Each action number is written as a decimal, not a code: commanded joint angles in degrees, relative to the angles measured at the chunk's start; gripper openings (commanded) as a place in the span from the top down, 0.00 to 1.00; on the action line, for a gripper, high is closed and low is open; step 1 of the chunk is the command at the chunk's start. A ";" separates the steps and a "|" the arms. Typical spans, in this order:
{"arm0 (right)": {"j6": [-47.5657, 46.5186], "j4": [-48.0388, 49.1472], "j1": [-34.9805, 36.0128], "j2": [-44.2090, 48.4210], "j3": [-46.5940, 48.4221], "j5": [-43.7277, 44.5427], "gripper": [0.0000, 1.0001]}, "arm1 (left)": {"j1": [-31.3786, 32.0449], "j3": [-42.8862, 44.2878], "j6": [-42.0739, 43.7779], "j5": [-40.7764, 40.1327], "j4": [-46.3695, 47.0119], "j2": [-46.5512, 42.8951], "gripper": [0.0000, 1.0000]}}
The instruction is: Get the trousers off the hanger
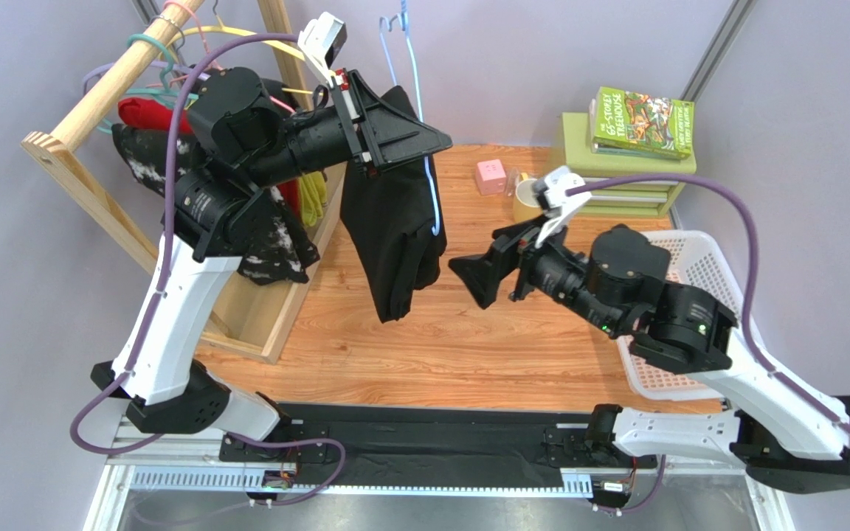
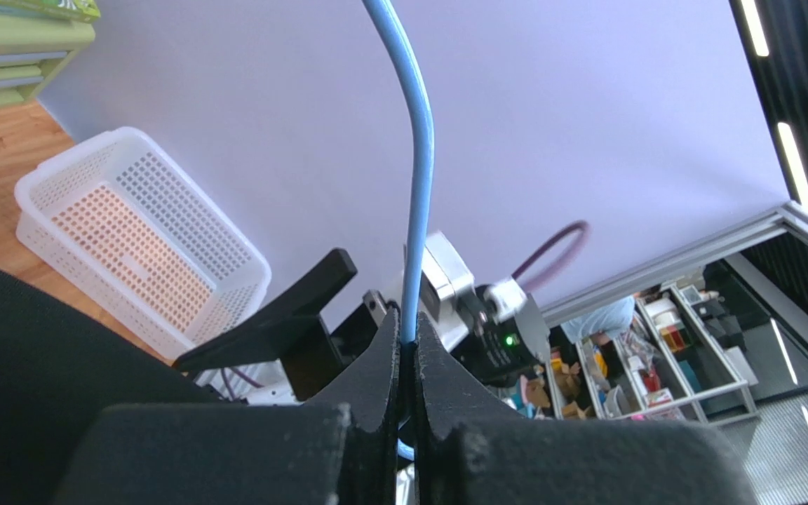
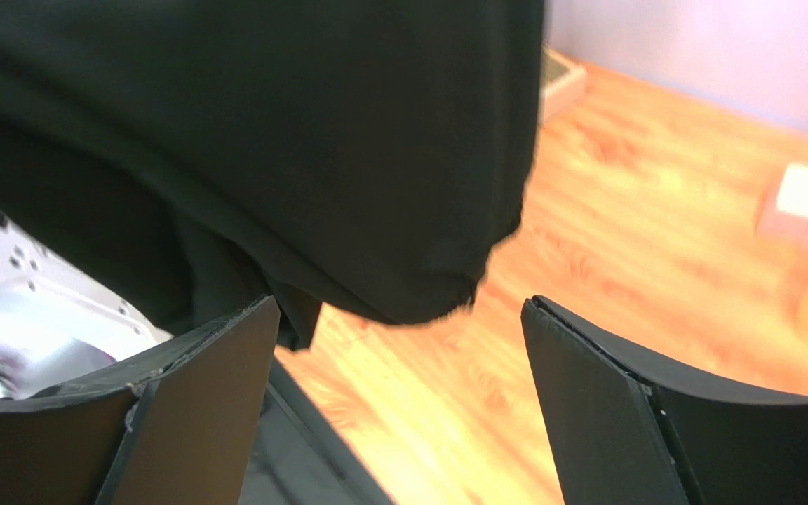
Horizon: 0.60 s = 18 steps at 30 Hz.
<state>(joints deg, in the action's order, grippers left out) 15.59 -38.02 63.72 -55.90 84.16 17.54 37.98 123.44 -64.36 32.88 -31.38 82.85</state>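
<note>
The plain black trousers (image 1: 396, 238) hang folded over the thin light-blue hanger (image 1: 432, 194), held up over the wooden table. My left gripper (image 1: 424, 142) is shut on the hanger's wire; in the left wrist view the blue wire (image 2: 419, 158) rises from between the closed fingers (image 2: 382, 368). My right gripper (image 1: 474, 277) is open and empty, just right of the trousers' lower edge. In the right wrist view the trousers (image 3: 271, 137) hang above and between the spread fingers (image 3: 208, 368).
A wooden rack (image 1: 86, 133) at the left carries other hangers, a red garment (image 1: 152, 111) and a black splotched garment (image 1: 274, 238). A white basket (image 1: 707, 288) stands at the right. Green books (image 1: 629, 144), a pink cube (image 1: 492, 175) and a cup (image 1: 526, 197) sit at the back.
</note>
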 commanded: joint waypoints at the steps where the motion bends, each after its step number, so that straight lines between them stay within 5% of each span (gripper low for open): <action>1: -15.22 9.36 3.41 -1.93 0.56 0.91 0.08 | -1.58 2.95 -2.26 2.01 5.36 1.08 1.00; 18: -24.28 12.88 5.09 -4.22 -3.65 16.73 0.21 | -4.75 6.03 -5.60 7.37 8.61 3.99 1.00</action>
<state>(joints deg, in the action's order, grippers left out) -3.77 -29.10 68.60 -60.03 80.71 27.70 33.87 126.17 -68.51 37.12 -31.07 88.25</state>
